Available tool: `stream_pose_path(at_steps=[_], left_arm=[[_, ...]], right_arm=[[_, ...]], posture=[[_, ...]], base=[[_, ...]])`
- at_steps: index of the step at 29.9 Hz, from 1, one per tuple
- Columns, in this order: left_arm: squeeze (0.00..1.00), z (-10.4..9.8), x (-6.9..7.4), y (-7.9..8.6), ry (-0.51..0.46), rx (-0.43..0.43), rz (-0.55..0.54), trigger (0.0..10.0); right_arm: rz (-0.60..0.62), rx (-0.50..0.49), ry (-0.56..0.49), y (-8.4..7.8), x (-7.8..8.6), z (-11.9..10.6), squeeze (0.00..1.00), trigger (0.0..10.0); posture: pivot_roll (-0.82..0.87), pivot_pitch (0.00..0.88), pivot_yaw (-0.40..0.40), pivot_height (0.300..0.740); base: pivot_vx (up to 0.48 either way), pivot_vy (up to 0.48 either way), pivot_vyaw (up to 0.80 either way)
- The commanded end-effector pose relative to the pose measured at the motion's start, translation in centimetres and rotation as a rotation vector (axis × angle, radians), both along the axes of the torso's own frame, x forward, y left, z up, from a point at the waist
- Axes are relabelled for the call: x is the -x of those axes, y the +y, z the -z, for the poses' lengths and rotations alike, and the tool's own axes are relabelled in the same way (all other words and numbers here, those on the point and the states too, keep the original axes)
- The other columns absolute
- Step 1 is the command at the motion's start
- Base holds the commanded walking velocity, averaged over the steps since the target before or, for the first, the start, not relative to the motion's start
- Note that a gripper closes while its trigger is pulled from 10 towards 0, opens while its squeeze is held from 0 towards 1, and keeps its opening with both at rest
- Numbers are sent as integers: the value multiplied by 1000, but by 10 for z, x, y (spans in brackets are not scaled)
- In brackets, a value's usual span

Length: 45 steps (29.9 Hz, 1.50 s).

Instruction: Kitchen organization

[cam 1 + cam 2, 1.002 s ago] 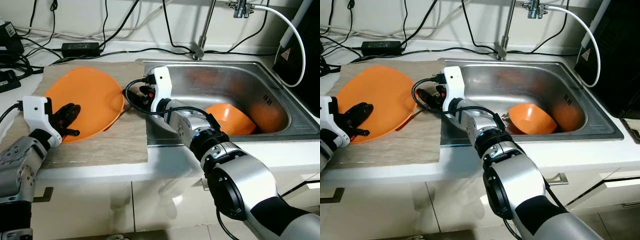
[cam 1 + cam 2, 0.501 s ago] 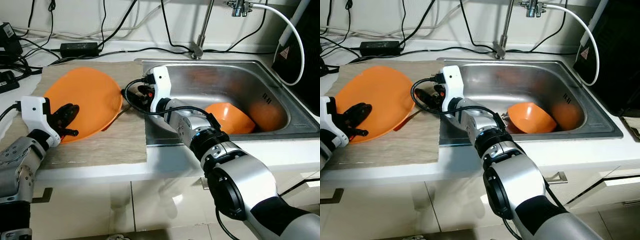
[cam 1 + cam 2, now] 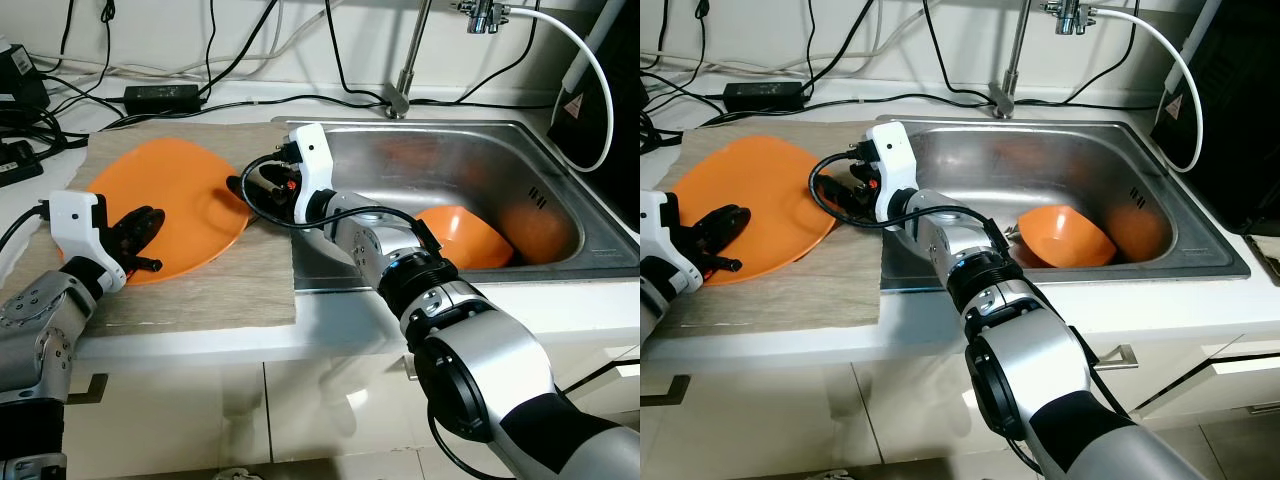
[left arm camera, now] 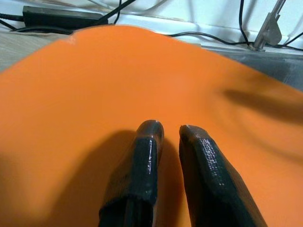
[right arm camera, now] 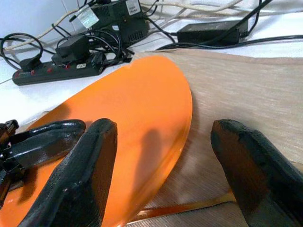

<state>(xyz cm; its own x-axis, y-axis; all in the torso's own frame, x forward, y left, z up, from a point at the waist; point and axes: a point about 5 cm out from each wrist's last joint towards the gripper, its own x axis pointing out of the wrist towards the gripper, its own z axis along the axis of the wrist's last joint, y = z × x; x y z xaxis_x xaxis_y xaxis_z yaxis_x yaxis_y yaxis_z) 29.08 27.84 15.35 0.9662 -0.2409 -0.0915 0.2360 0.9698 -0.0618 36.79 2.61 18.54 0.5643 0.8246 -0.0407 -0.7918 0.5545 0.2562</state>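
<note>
An orange plate [image 3: 175, 205] lies on the wooden mat [image 3: 215, 290] left of the sink. My left gripper [image 3: 145, 240] rests on the plate's near left part; in the left wrist view its fingers [image 4: 147, 142] lie close together on the orange surface. My right gripper [image 3: 240, 190] is open at the plate's right rim. In the right wrist view one of its fingers [image 5: 94, 156] is over the plate [image 5: 128, 118] and the other over the mat. An orange bowl [image 3: 455, 235] lies tilted in the steel sink [image 3: 400, 160].
A thin orange strip [image 5: 189, 208] lies on the mat beside the plate's rim. Cables, a black power adapter [image 3: 160, 97] and a power strip [image 5: 57, 71] crowd the counter behind the mat. The faucet [image 3: 405, 80] stands behind the sink. The counter's front edge is near.
My right gripper has moved left to the plate's right rim. The plate's right side, raised before, now lies lower and flatter. The left gripper has stayed in place.
</note>
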Motion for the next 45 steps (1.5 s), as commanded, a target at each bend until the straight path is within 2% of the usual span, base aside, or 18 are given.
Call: stream_pose_path(at_steps=[1,6,10,14,22,45], left_arm=[[0,27,5,-3,125,17,-1,10000],[0,26,4,-3,118,21,5,10000],[0,26,7,4,119,25,-19,10000],[0,28,12,13,128,19,-45,10000],[0,31,13,14,131,25,-57,10000],[0,32,12,13,130,27,-55,10000]], right_arm=[[-182,-102,49,68,40,-2,0,10000],[-166,-126,130,74,45,4,0,10000],[-137,-126,172,73,46,12,0,10000],[-113,-122,179,65,42,16,0,10000],[-79,-132,190,47,31,19,0,10000],[-72,-128,197,46,31,21,0,10000]], posture=[[98,8,-65,740],[105,4,-68,740],[114,7,-71,740],[120,8,-74,740],[109,9,-77,740],[106,9,-76,740]], base=[[0,0,0],[0,0,0],[0,0,0],[0,0,0],[0,0,0],[0,0,0]])
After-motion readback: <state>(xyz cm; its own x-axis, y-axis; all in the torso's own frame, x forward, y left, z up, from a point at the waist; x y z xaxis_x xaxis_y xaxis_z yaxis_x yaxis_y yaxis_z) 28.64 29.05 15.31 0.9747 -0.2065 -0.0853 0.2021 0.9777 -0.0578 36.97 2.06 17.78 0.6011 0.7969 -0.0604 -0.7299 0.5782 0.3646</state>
